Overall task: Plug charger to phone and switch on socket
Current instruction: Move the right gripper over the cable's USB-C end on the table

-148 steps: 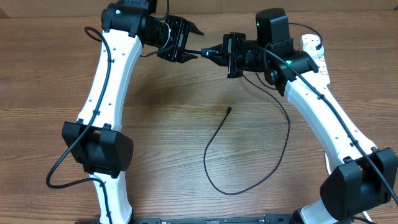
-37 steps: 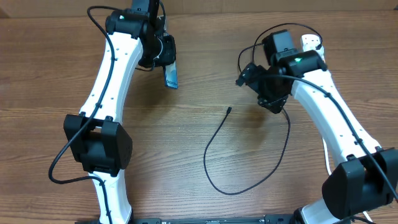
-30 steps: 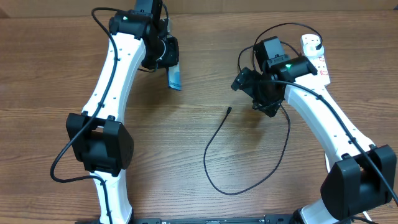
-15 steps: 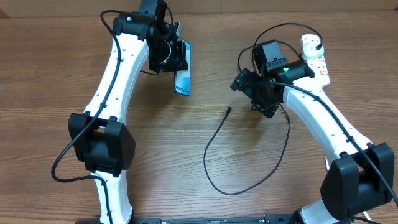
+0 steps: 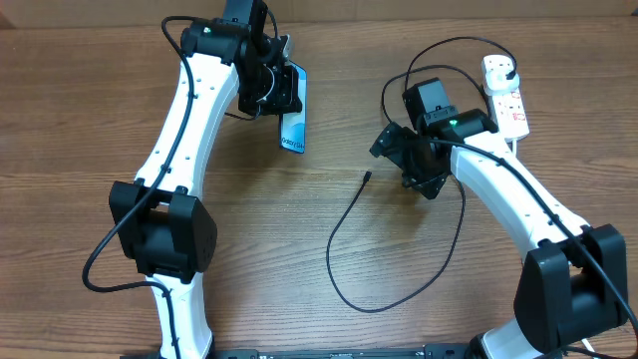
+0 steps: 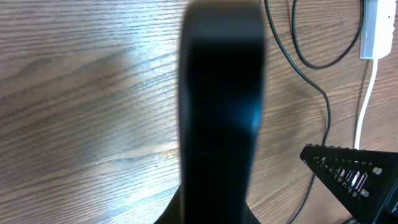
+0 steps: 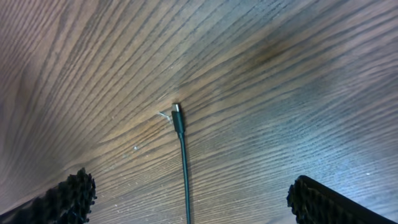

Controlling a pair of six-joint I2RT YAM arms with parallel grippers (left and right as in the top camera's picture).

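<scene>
One slim blue-screened phone is held clamped in the left gripper; one thin black charger cable (tip bare on wood) is seen beneath the wide-open, empty right gripper

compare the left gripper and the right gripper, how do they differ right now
The left gripper is shut on the phone; the right gripper is open and empty. The left one holds the phone up off the table; the right one faces the charger's plug tip lying there. Both are black.
</scene>
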